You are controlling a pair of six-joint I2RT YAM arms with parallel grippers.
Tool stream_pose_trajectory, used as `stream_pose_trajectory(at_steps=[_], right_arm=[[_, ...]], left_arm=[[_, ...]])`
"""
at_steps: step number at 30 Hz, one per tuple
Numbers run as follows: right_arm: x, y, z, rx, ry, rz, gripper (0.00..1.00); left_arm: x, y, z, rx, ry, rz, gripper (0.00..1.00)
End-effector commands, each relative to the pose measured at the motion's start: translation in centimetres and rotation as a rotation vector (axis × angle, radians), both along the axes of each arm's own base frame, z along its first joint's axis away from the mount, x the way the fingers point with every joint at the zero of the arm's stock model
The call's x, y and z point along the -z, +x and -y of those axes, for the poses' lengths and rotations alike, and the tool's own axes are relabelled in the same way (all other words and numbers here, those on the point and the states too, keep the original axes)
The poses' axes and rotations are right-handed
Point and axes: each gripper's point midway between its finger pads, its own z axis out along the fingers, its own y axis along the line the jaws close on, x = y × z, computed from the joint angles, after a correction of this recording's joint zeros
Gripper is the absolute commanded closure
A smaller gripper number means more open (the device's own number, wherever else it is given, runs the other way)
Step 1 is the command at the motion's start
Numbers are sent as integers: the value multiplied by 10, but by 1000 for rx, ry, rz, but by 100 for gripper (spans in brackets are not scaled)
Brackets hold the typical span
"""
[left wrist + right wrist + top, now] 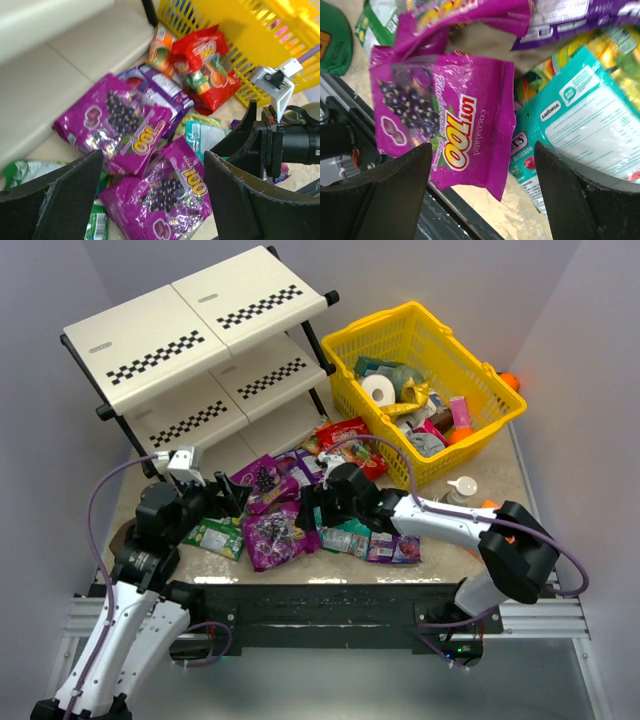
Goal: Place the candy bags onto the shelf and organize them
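Spread black fingers (395, 200) of the right gripper (480, 170) hang over a glossy magenta candy bag (445, 120) printed with dark berries. A teal bag (590, 125) beside it is cut off. The left gripper (150, 170), jaws apart, hovers above the pile at the foot of the shelf (190, 330). The yellow basket (470, 450) holds a white roll (380, 388) and indistinct packets.

Colours and patterns
A glossy magenta plastic pouch (445, 125) is printed with dark berries; a cream slanted rack (130, 335) is banded in black-and-white checks.

White arms (110, 630) — black joints (517, 552) (purple cables (91, 515))
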Motion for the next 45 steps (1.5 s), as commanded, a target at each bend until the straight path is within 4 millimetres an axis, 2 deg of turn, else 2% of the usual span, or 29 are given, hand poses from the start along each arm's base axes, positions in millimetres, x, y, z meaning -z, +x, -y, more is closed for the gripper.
stream_pose_trajectory(at_steps=[1,3,6,7,10,14,16,19,20,24,27,30,31,34,37,40,44,45], right_arm=[[-9,14,-14,51,66,52,15],[-8,12,-20,22,82,54,16],[-5,11,-27,-18,91,46,16],[0,10,-31,-35,86,37,16],[8,8,-37,-62,82,10,16],[26,3,-39,-86,66,-27,16],[27,0,-40,-92,69,-33,18],[28,-3,-42,-107,77,-42,24],[28,-3,-43,-110,81,-45,31],[33,-15,-51,-174,98,-93,48],[33,-23,-54,-207,117,-118,53],[31,-25,-53,-202,126,-127,66],[27,-24,-53,-196,130,-119,80],[22,-18,-50,-168,104,-96,100],[10,-13,-48,-153,97,-67,100],[-7,-12,-46,-145,110,-44,100],[-37,-12,-40,-140,132,-3,100],[-56,-12,-40,-144,163,32,100]], left_arm=[[22,-1,-2,-88,-105,-126,18],[32,-3,-2,-116,-140,-183,19],[66,-5,-4,-198,-208,-310,22],[87,-9,-4,-226,-221,-375,22],[115,-14,1,-227,-253,-444,25],[130,-22,17,-150,-319,-482,30],[139,-26,20,-136,-329,-501,35],[150,-32,23,-119,-327,-533,41],[153,-34,24,-109,-329,-542,41],[165,-39,28,-88,-341,-570,45],[167,-39,30,-81,-346,-574,47],[165,-37,31,-72,-351,-568,48],[163,-36,32,-70,-353,-562,49],[158,-33,31,-71,-349,-546,49],[151,-30,29,-77,-337,-530,45],[139,-26,26,-92,-318,-505,37],[120,-22,18,-119,-295,-455,30],[111,-22,16,-122,-291,-433,29]])
